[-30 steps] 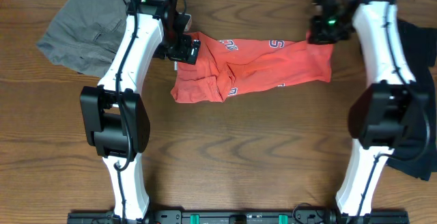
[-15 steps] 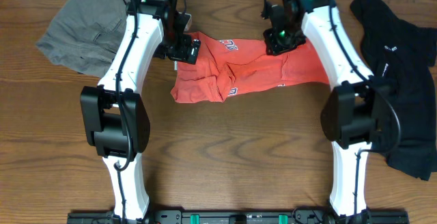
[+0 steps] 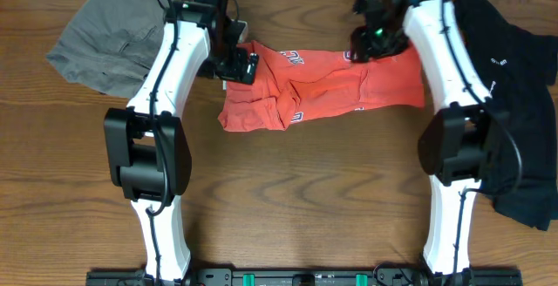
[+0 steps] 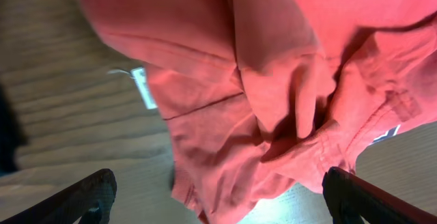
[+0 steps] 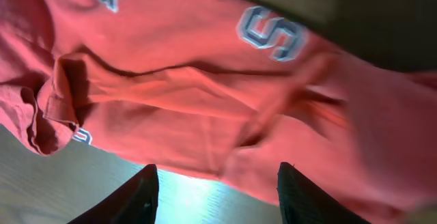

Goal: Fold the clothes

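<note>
On the wooden table [image 3: 305, 199], a coral-red T-shirt [image 3: 323, 81] lies stretched sideways and rumpled, with a gripper over each end.

The left gripper [image 3: 240, 66] hangs over the shirt's left end, close to a small white label [image 4: 143, 87]. Its fingers [image 4: 95, 190] are spread wide, with nothing between them. The right gripper [image 3: 366, 46] sits over the shirt's far edge by the chest lettering [image 5: 270, 36], its jaws also parted and pinching no cloth. I'd guess they are stationed at opposite ends so the bunched left half can be drawn flat now that the right end has been folded over. Grey shorts [image 3: 109, 37] lie heaped beyond the shirt's left end and a black shirt [image 3: 514, 103] beyond its right, seemingly set aside to wait their turn.
</note>
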### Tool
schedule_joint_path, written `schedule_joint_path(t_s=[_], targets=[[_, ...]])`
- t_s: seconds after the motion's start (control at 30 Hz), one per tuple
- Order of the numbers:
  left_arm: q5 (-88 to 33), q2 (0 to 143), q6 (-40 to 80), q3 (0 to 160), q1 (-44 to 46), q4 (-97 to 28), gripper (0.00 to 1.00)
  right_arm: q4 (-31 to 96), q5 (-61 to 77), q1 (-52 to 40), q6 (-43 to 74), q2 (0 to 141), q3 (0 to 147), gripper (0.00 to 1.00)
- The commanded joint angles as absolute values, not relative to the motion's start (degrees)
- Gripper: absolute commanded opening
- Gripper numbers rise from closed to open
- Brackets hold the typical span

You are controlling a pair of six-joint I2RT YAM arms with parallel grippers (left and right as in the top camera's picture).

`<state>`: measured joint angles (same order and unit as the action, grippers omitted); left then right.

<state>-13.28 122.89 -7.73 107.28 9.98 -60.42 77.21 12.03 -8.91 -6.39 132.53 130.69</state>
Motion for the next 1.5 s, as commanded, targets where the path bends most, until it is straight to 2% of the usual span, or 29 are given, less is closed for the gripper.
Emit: schedule_joint_path(t_s=[0.0, 0.27, 0.5, 1.1, 1.27, 1.47], targets=[[-14.6, 122.5, -8.3, 104.8, 9.9, -59.4, 0.98, 78.3, 12.0, -6.5, -6.0, 131.2, 133.9, 0.56], [-14.6, 122.5, -8.3, 104.1, 9.9, -57.5, 0.98, 79.4, 11.7, -5.6, -6.0, 131.2, 132.1, 0.53], [-14.6, 122.5, -8.3, 104.1, 9.9, -57.4, 0.98, 77.9, 6.1, -7.7, -2.4, 131.3, 127.1, 0.49], [-14.5, 122.5, -8.3, 104.1, 9.9, -57.3, 0.98, 65.4, -6.2, -13.2, 9.8, 131.3, 114.3, 0.40], [-14.5, 122.5, -8.3, 104.1, 9.9, -57.3, 0.98, 62.2, -6.2, -13.2, 11.0, 131.3, 111.8, 0.31], [-14.5, 122.5, -8.3, 104.1, 9.9, -57.3, 0.98, 59.3, -6.2, -13.2, 11.8, 131.3, 110.8, 0.08]])
